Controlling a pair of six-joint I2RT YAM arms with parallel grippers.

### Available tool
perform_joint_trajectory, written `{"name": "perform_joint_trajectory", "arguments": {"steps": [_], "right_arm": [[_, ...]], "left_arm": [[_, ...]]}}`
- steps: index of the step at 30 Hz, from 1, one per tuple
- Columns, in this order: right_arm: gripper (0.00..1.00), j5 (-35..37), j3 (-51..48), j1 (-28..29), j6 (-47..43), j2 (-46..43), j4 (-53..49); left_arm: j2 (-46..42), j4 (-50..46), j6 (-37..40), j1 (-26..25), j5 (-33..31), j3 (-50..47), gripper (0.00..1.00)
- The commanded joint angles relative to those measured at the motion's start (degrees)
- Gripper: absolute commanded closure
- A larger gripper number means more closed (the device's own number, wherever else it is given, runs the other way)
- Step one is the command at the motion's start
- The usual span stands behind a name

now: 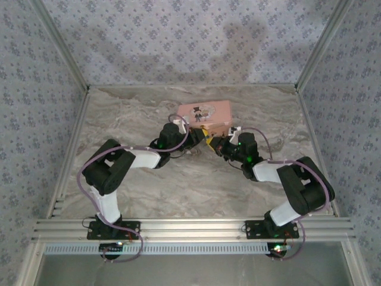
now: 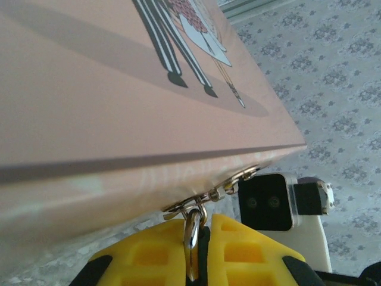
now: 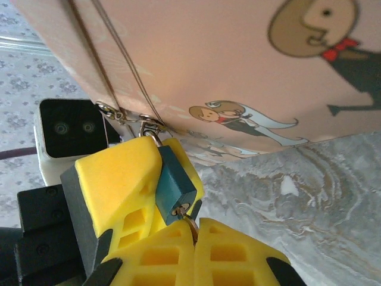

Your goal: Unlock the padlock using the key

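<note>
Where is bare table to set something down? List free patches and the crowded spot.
Free: the table between the two arms and the near rail; the far-left corner beside the pink tin; the far-right corner past it. Crowded: in front of the tin, where the left pincer and right pincer meet at the padlock.

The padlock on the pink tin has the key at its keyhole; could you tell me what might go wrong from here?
1. The right gripper pinches the key by a thin edge at the padlock; turning may make it slip between the pads.
2. The padlock hangs from the hasp of the pink tin; twisting could drag the tin or loosen the hold of the left gripper.
3. Both grippers sit nearly touching and could collide.
</note>
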Motion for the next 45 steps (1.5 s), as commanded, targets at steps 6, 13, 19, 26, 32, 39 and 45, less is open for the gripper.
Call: {"name": "perform_joint_trajectory", "arguments": {"steps": [6, 13, 19, 26, 32, 39, 45], "right_arm": [[0.98, -3.24, 6.4, 0.52, 2.18, -0.71, 2.18], [0.8, -1.34, 3.74, 1.31, -8.52, -7.13, -17.31], [0.67, 0.9, 0.01, 1.71, -15.75, -12.93, -30.81], [0.59, 8.56, 0.25, 2.83, -27.02, -24.4, -51.25], [0.61, 20.9, 7.25, 6.98, -37.73, -29.8, -67.85], [0.59, 31.53, 16.39, 13.32, -44.78, -25.76, -74.66], [0.54, 38.83, 21.63, 18.53, -47.4, -18.68, -76.98]], "left_arm": [[-3.36, 0.94, 1.29, -8.74, 23.48, 0.31, 1.0], [-4.91, -3.58, 3.17, -5.39, 17.74, -0.8, 1.0], [-5.19, -6.85, 4.01, -3.64, 15.43, 0.25, 1.0], [-5.78, -8.82, 4.45, -3.41, 14.96, 0.78, 1.0], [-5.78, -10.13, 4.27, -3.46, 14.76, 0.94, 1.0], [-5.96, -11.05, 4.26, -3.43, 14.75, 1.2, 1.0], [-6.18, -11.56, 4.27, -3.45, 14.92, 1.48, 1.0]]}}
